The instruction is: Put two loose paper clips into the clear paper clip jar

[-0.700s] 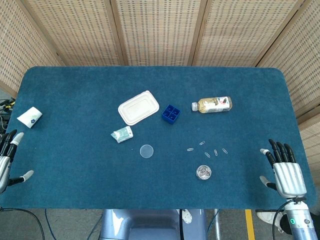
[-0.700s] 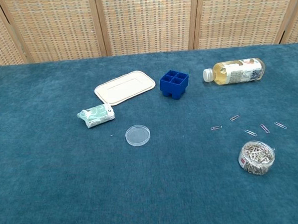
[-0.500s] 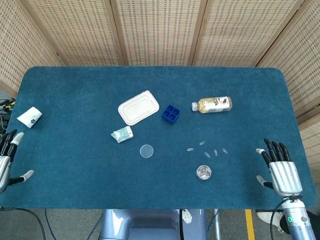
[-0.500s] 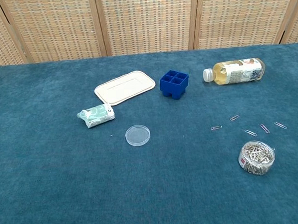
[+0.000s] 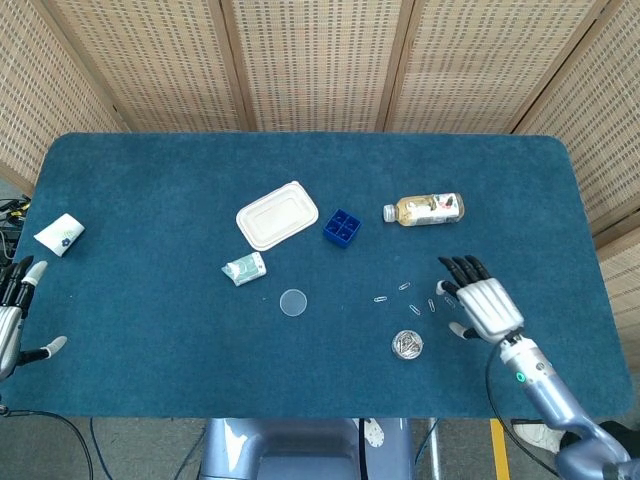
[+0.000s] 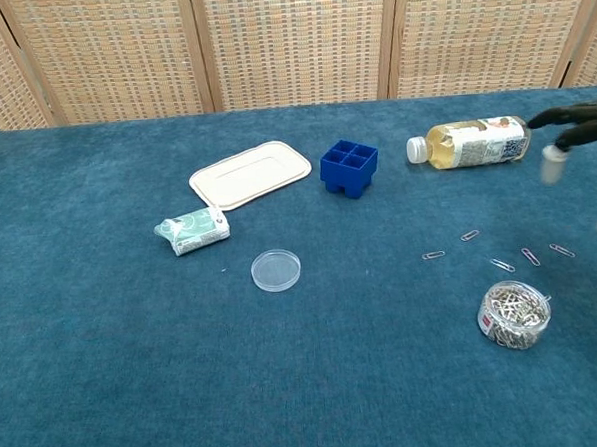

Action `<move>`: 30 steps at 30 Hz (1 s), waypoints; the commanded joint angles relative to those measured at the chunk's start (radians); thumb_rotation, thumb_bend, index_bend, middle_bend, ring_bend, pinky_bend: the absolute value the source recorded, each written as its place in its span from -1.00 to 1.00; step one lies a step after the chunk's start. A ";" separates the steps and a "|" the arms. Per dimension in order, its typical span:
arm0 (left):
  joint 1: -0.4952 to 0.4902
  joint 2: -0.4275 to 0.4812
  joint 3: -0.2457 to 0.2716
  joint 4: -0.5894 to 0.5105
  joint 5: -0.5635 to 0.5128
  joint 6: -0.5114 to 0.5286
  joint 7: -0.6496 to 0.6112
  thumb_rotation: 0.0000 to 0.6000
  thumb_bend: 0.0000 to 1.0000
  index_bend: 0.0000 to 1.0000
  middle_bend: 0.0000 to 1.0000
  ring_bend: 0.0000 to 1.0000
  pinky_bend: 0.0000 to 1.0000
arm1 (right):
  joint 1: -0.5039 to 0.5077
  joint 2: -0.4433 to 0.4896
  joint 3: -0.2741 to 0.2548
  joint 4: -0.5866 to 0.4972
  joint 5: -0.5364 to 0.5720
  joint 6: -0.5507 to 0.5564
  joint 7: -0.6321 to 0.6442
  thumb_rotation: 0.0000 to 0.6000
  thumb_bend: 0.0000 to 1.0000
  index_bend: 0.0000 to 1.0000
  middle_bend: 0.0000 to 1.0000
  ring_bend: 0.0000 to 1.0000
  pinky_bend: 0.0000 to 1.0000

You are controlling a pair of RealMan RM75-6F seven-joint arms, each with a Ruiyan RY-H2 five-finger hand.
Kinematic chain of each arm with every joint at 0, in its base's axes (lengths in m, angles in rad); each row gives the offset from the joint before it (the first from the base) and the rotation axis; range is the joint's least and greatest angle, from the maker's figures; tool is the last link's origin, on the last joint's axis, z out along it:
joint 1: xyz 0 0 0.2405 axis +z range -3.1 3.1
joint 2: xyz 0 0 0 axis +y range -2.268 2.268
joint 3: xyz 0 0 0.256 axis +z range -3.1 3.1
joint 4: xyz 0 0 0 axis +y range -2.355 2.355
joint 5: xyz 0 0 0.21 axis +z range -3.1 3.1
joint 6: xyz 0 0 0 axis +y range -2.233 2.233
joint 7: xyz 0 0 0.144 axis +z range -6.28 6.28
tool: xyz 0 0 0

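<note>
Head view: upright jar (image 5: 407,345), right robot hand (image 5: 483,303) spread, empty, above clips (image 5: 431,305).

No text is legible; the bottle (image 6: 471,141) label is blurred.

We see a deep teal felt-covered table (image 5: 150,180), a cream rectangular plastic lid (image 5: 277,215), a bright blue four-cell plastic tray (image 5: 341,228), an amber-filled clear bottle (image 5: 425,209), silver loose paper clips (image 6: 501,265), tan woven cane screens (image 5: 310,60).

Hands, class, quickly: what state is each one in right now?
Left hand: open, holding nothing.
Right hand: open, fingers spread, holding nothing.
</note>
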 commanded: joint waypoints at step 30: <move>-0.049 -0.027 -0.027 0.048 -0.119 -0.095 0.035 1.00 -0.78 -1.00 -1.00 -1.00 -1.00 | 0.304 -0.367 0.034 0.489 0.167 -0.347 0.029 1.00 -0.29 -0.04 -0.89 -1.00 -1.00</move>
